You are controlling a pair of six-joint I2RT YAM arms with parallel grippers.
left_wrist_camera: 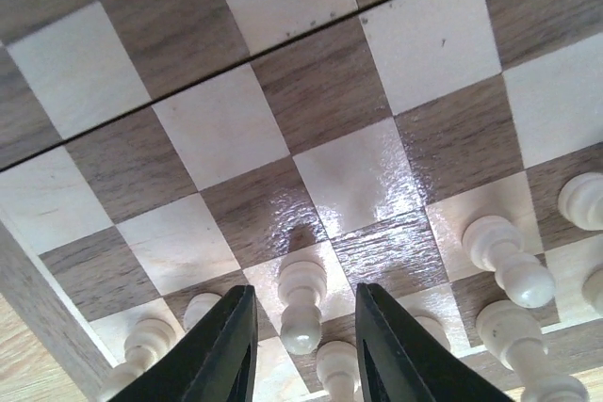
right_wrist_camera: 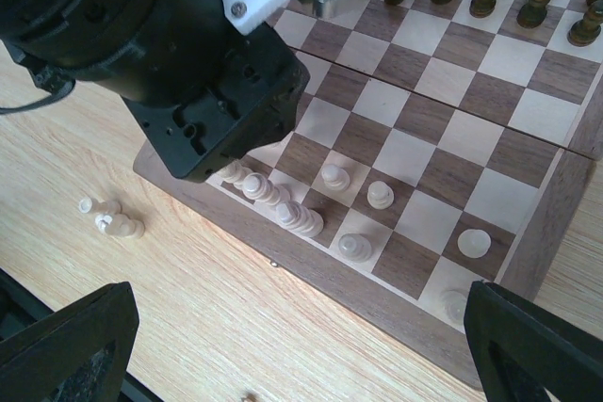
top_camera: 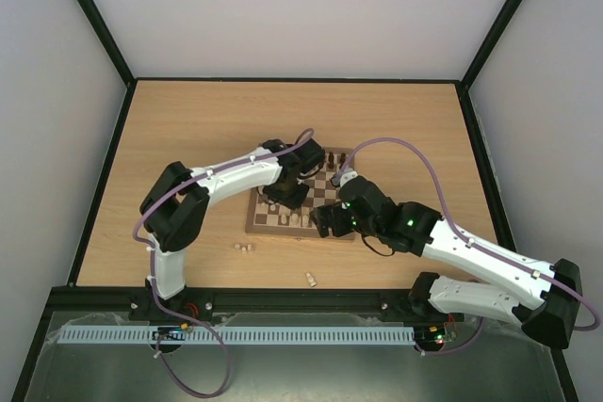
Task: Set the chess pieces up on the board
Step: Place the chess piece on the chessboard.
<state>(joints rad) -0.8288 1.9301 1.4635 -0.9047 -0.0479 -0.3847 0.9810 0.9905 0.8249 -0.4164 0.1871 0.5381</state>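
Pawn (left_wrist_camera: 301, 303) stands upright on the board (left_wrist_camera: 226, 124), between the jaws of the left pincer (left_wrist_camera: 303, 327) — narrowly parted, clear of it, likely so nothing topples. Right pincer (right_wrist_camera: 301, 355) hangs wide and empty over the board's edge.

The light wooden table (top_camera: 188, 120) I work over carries the chessboard (top_camera: 264, 223); a few pale pieces (top_camera: 244, 249) lie loose near its front left corner, and one more pale piece (top_camera: 310, 279) lies nearer my side
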